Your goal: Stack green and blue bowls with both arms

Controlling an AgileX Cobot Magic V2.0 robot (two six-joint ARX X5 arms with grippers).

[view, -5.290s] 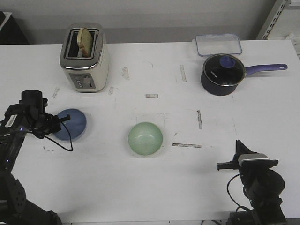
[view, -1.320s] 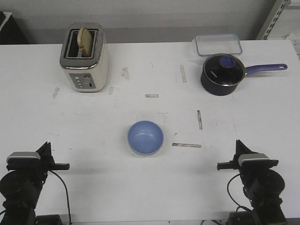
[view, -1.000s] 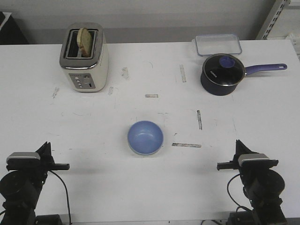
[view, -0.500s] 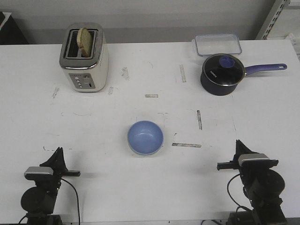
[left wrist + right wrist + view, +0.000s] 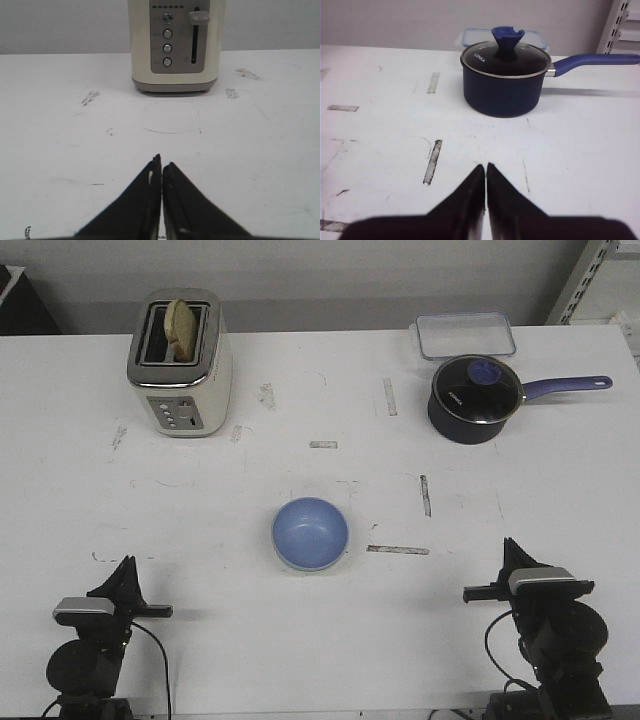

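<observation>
White desk point(image 5: 300, 640), scuffed and taped in places — and from where I stand the job looks as good as finished. Going left to right: the left claw point(image 5: 150, 611) sits low at the near left corner, its two black fingers point(image 5: 150, 200) pressed together with nothing between them, pointing up the desk toward the toaster point(image 5: 180, 360) at the far left, which has a slice of bread point(image 5: 180, 328) standing in its slot. In the middle sits the blue bowl point(image 5: 310, 533), upright and alone in open space. A thin pale edge shows under its rim, so I judge the green bowl is nested beneath it, though it cannot be made out properly. Past that, tape strips point(image 5: 398, 550) lie flat on the surface. At the far right stands the saucepan point(image 5: 477, 398) with its lid on and handle pointing right, a clear box point(image 5: 466, 335) just behind it. The right claw point(image 5: 478, 592) rests at the near right corner, fingers point(image 5: 475, 195) likewise closed on nothing.

What is left, if anything, seems only to keep both arms parked. There is plenty of room: the bowl is well apart from both claws, from the toaster and the pan, and from every desk edge — only the arms themselves sit close to the near edge.
</observation>
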